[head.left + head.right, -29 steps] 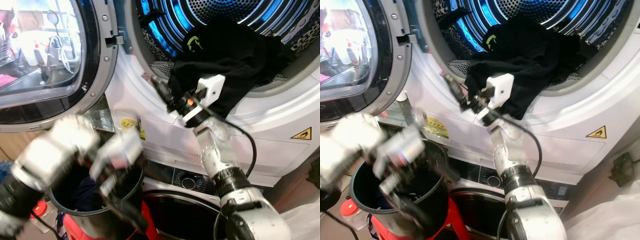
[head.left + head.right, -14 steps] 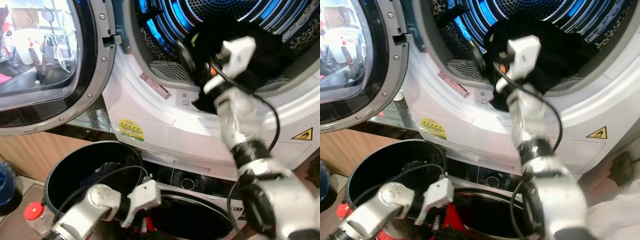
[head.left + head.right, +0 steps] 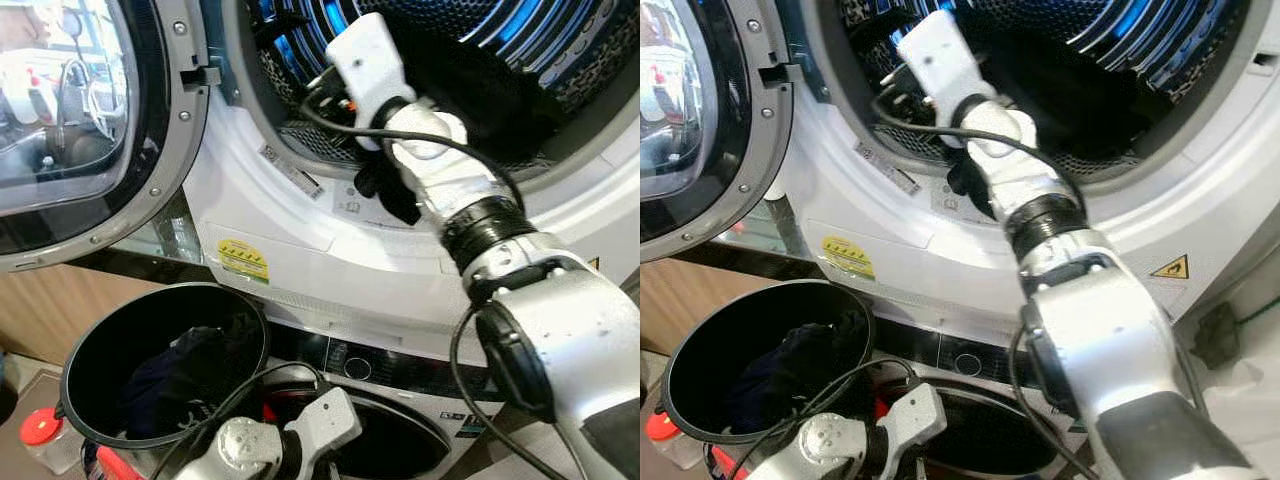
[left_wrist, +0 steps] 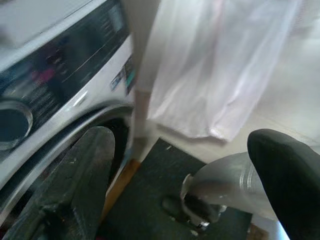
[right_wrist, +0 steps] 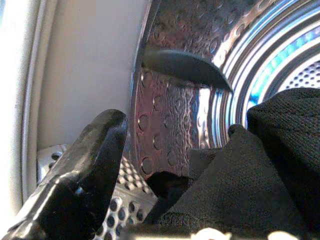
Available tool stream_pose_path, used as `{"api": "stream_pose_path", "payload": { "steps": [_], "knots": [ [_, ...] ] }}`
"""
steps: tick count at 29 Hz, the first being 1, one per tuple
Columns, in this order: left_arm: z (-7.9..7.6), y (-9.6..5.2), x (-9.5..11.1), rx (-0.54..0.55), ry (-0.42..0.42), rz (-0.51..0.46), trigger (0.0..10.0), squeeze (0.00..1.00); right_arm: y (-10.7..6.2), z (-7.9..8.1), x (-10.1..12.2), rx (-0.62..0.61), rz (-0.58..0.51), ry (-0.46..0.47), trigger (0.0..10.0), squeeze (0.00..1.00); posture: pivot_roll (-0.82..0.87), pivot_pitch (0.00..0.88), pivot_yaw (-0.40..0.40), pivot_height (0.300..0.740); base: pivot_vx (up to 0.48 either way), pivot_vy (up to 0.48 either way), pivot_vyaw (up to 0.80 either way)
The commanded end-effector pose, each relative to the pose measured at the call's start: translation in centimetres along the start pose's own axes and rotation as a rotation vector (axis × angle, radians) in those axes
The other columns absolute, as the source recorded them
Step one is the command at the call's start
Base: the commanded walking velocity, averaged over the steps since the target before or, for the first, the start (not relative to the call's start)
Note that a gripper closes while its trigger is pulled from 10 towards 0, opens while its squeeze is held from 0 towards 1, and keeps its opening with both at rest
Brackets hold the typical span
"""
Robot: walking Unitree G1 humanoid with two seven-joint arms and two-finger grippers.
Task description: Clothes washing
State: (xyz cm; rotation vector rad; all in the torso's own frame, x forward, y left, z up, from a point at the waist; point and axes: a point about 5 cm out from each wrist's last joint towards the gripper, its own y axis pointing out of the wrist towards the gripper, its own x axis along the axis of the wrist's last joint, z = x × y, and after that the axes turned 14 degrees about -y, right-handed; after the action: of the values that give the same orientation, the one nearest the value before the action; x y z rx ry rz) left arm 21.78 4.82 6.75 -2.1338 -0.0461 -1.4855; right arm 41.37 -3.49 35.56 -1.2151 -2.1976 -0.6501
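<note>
My right hand (image 5: 165, 200) is reaching up into the perforated steel drum (image 3: 560, 50) of the upper white front-loading machine (image 3: 330, 230), the one lit blue inside. My silver right arm (image 3: 450, 190) runs up from the lower right and over the door rim, with its white wrist block just inside the opening. The black knit garment (image 5: 260, 170) is bunched up in the drum, and a dark fold of it hangs over the lip of the opening beside my forearm. From the wrist camera I can see one black finger (image 5: 85, 170) lying along the drum wall near a dark curved paddle (image 5: 185, 67), with the black fabric pressed right up beside it. Honestly can't tell whether the fingers are clamped on the cloth or just shoved against it.

The round glass door (image 3: 70, 120) is swung wide open on my left. Below it sits a round black plastic bucket (image 3: 90, 350) with dark clothes (image 3: 170, 375) heaped in it.

My left hand (image 4: 185, 165) is down low in front of the lower washing machine (image 4: 60, 75), fingers spread wide apart with nothing between them. A small clear bottle with a red cap (image 3: 40, 432) stands on the floor near the bucket.
</note>
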Motion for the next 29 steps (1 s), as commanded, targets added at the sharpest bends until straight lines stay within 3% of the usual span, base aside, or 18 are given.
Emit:
{"api": "stream_pose_path", "payload": {
  "steps": [1,4,6,10,11,12,18,21,22,25,27,29],
  "knots": [
    [-1.0,0.5,-0.7,0.028,-0.012,0.025,10.0,0.0,0.2,-0.3,0.5,-0.018,0.038,-0.017,10.0,0.0,0.23,0.0,-0.087,0.74,0.0,0.0,0.0],
    [-1.4,0.6,-0.8,0.054,-0.046,0.004,10.0,0.0,0.2,-0.3,0.5,-0.037,0.06,-0.011,10.0,0.0,0.24,0.0,-0.092,0.74,0.0,0.0,0.0],
    [-2.0,0.8,-0.8,0.113,-0.096,-0.025,10.0,0.0,0.1,-0.8,0.2,-0.08,0.076,0.128,10.0,0.0,0.3,0.0,-0.106,0.74,0.0,0.0,0.0],
    [-2.4,0.7,-0.6,0.203,-0.159,-0.065,10.0,0.0,-0.5,-2.5,-1.2,-0.193,0.132,0.28,10.0,0.0,0.33,0.029,-0.114,0.74,0.0,0.0,0.0],
    [-2.2,0.4,-0.4,0.249,-0.185,-0.093,10.0,0.0,-1.0,-3.4,-2.5,-0.263,0.175,0.368,10.0,0.0,0.32,0.045,-0.113,0.74,0.0,0.0,0.0],
    [-2.1,0.4,-0.4,0.267,-0.191,-0.102,10.0,0.0,-1.3,-3.8,-3.1,-0.29,0.193,0.398,10.0,0.0,0.32,0.05,-0.115,0.74,0.0,0.0,0.0],
    [-1.2,-0.2,-0.1,0.375,-0.21,-0.142,10.0,0.0,-3.3,-6.6,-6.5,-0.463,0.299,0.466,10.0,0.0,0.32,0.086,-0.119,0.74,0.0,0.0,0.0],
    [-0.7,-0.7,0.4,0.466,-0.241,-0.188,10.0,0.0,-5.0,-9.4,-7.8,-0.599,0.354,0.428,10.0,0.0,0.32,0.105,-0.108,0.74,0.0,0.0,0.0],
    [-0.7,-0.7,0.4,0.466,-0.241,-0.188,10.0,0.0,-5.0,-9.4,-7.8,-0.599,0.354,0.428,10.0,0.0,0.32,0.105,-0.108,0.74,0.0,0.0,0.0],
    [-0.3,-1.1,0.9,0.525,-0.232,-0.226,10.0,0.0,-6.2,-11.3,-8.3,-0.698,0.389,0.392,10.0,0.0,0.32,0.109,-0.107,0.74,0.0,0.0,0.0],
    [0.1,-1.5,1.1,0.572,-0.243,-0.258,10.0,0.0,-6.6,-12.0,-8.5,-0.722,0.401,0.364,10.0,0.0,0.32,0.11,-0.108,0.74,0.0,0.0,0.0],
    [0.4,-1.7,1.3,0.599,-0.249,-0.276,10.0,0.0,-6.0,-11.2,-8.2,-0.656,0.377,0.363,10.0,0.0,0.31,0.104,-0.111,0.74,0.0,0.0,0.0]
  ]
}}
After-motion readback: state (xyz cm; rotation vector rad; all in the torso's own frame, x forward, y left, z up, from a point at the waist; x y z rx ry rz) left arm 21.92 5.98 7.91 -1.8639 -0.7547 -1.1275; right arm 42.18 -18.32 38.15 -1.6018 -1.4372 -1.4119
